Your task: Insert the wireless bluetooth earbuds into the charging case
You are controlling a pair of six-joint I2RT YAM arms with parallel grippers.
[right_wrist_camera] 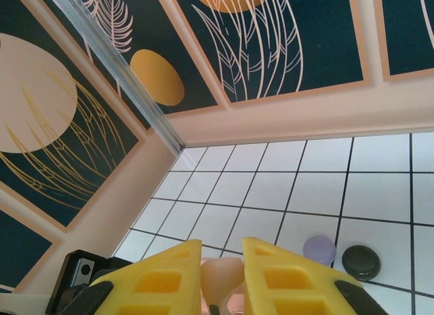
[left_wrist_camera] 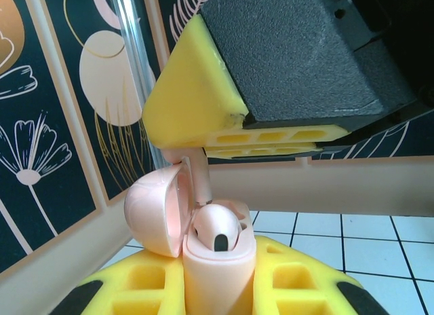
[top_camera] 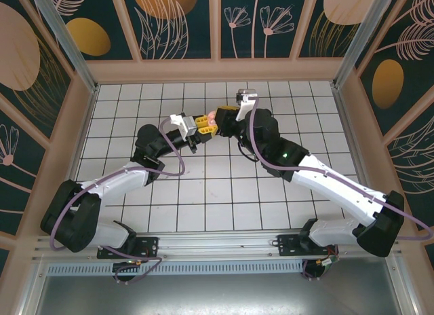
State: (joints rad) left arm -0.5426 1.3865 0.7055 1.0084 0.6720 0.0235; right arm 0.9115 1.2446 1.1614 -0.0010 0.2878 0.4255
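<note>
My two grippers meet above the middle of the tiled floor. The left gripper [top_camera: 203, 125] [left_wrist_camera: 220, 264] is shut on the pale pink charging case [left_wrist_camera: 218, 274], held upright with its lid [left_wrist_camera: 152, 213] swung open to the left. One pale pink earbud [left_wrist_camera: 215, 228] sits in the case. The right gripper [top_camera: 226, 114] [right_wrist_camera: 222, 247] is shut on a second pale pink earbud [right_wrist_camera: 222, 273]. In the left wrist view its stem [left_wrist_camera: 199, 176] hangs from the yellow fingers [left_wrist_camera: 193, 104] down to the case's opening, just behind the seated earbud. Its tip is hidden.
A small lilac rounded object [right_wrist_camera: 319, 248] and a small black one [right_wrist_camera: 361, 261] lie side by side on the white tiles [right_wrist_camera: 312, 193] beyond the right gripper. Patterned walls [top_camera: 217, 23] enclose the floor on three sides.
</note>
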